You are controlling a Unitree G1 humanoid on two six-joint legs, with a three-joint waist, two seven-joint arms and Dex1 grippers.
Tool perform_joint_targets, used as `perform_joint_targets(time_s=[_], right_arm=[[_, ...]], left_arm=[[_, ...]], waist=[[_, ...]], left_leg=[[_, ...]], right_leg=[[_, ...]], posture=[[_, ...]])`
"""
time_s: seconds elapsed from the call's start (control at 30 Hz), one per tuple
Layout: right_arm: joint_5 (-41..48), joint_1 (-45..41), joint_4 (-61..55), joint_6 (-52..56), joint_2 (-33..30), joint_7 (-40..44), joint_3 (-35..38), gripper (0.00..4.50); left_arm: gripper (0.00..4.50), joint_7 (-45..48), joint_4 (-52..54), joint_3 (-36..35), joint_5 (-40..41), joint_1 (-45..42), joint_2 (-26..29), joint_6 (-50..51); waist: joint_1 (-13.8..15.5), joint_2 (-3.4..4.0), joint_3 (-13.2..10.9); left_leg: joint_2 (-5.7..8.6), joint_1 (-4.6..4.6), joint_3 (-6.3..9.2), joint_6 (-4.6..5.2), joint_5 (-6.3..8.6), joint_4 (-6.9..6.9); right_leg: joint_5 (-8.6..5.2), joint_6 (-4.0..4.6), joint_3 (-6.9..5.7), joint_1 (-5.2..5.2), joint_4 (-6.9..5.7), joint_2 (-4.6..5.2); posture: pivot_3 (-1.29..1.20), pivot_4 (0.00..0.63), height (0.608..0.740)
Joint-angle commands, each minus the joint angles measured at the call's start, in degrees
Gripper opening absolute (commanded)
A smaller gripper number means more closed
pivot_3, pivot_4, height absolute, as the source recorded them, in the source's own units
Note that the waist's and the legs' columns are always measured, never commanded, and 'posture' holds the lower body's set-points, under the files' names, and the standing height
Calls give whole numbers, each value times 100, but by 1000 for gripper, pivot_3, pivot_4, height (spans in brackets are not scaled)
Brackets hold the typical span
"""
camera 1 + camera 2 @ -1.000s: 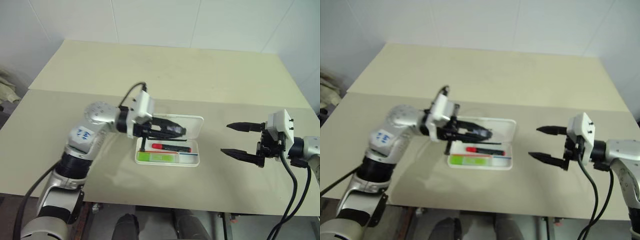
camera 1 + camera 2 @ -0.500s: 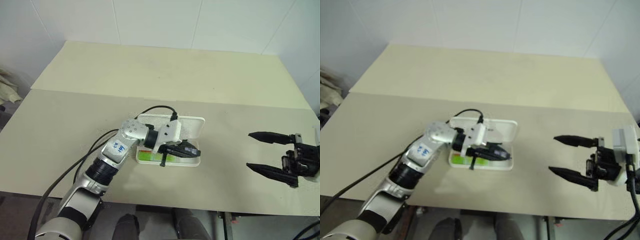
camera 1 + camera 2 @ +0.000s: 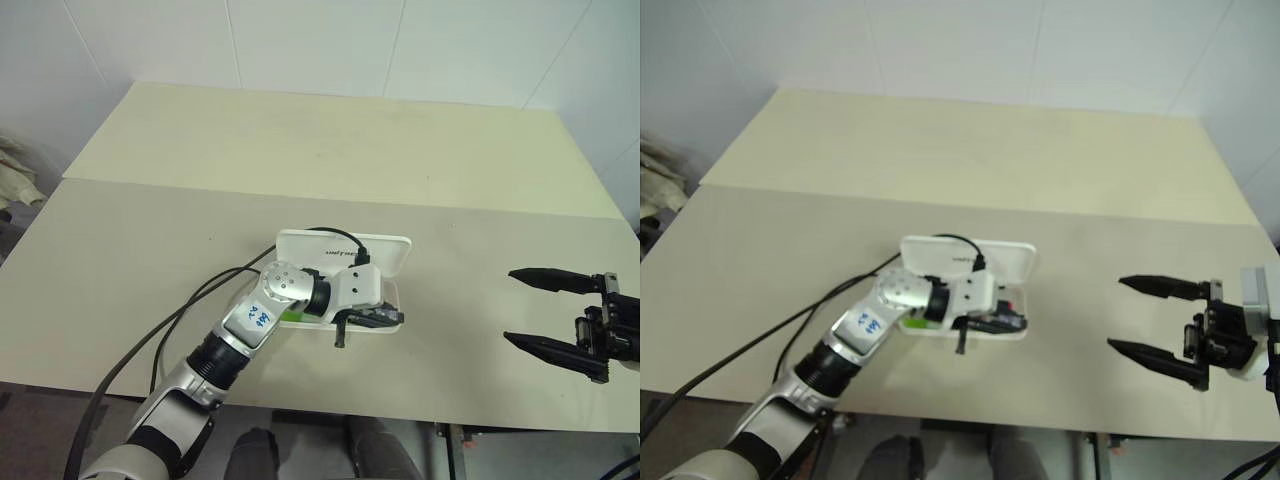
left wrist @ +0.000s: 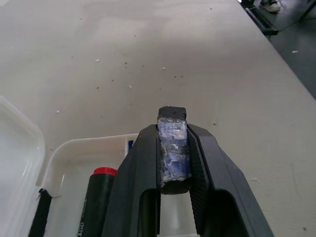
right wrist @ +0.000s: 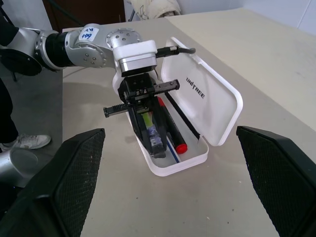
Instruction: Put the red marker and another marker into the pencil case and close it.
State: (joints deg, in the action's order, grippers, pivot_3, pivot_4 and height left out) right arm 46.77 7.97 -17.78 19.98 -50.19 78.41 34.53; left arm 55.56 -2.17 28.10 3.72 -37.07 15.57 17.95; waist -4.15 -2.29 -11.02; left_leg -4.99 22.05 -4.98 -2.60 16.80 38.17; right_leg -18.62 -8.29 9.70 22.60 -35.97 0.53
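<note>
a broad beige table [image 3: 330, 160] made of two boards is seen before a white tiled wall [image 3: 320, 45]. one white hard rectangular pencil case [image 3: 385, 258] with rounded corners lies open near the table's front edge, its lid tipped back; the dark lettering "unitree" can be read on the lid in the right wrist view. much of the tray is hidden from the head views by the left arm, which is stretched across it.

the left gripper [image 4: 173, 148] is held low over the open tray, its two black fingers closed tight on one small grey-purple block [image 4: 174, 148]. the right gripper [image 3: 545, 315] is seen well apart to the right, over bare table, its fingers spread wide with nothing between them.

inside the case one thick red marker [image 5: 170, 128] with a black body and red end is seen beside a thin black line. one chunky light-green highlighter [image 5: 146, 120] is seen under the left gripper's fingers. a black cable [image 3: 185, 310] runs along the left arm.
</note>
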Motion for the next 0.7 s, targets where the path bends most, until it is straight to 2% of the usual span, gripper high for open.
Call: perform_joint_targets(time_s=[0.03,0.57,0.7], right_arm=[[9,-62,-40,-115,44,-87,50,4500],[-108,-142,19,-140,80,-208,-60,4500],[-140,-154,30,-144,88,-238,-83,4500]], left_arm=[[418,-159,253,-23,-105,-34,-85,3],[418,-126,299,-56,-151,18,4,-84],[1769,-98,322,-71,-120,5,-9,-124]], waist=[[3,0,0],[102,0,0],[103,0,0]], left_leg=[[0,0,0,0,0,0],[1,0,0,0,0,-3],[0,0,0,1,0,-3]], right_leg=[[0,0,0,0,0,0],[0,0,0,0,3,0],[0,0,0,0,3,0]], posture=[[0,150,740],[0,150,740],[0,150,740]])
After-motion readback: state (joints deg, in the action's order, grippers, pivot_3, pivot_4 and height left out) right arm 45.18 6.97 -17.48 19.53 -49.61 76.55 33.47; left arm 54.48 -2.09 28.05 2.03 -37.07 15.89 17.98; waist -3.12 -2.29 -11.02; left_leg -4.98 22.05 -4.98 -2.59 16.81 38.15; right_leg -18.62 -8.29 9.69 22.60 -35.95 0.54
